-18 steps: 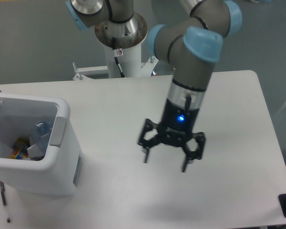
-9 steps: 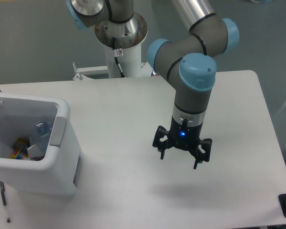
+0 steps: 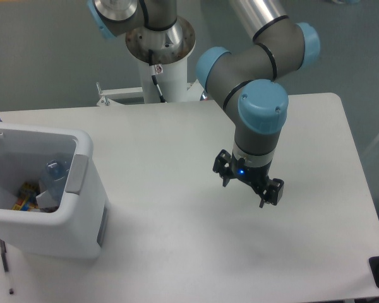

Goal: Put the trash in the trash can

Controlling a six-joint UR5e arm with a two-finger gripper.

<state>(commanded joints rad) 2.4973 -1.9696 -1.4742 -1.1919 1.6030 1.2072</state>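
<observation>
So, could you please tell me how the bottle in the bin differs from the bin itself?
The bottle is clear with a bluish tint, while the trash can is opaque white with grey side panels. The bottle is much smaller and sits inside, leaning against the can's right wall; the can stands upright on the table. Both look like plastic, and neither is touched by the gripper.

The trash can (image 3: 82,208) sits at the table's (image 3: 177,265) left edge, bottle (image 3: 54,177) inside.
</observation>
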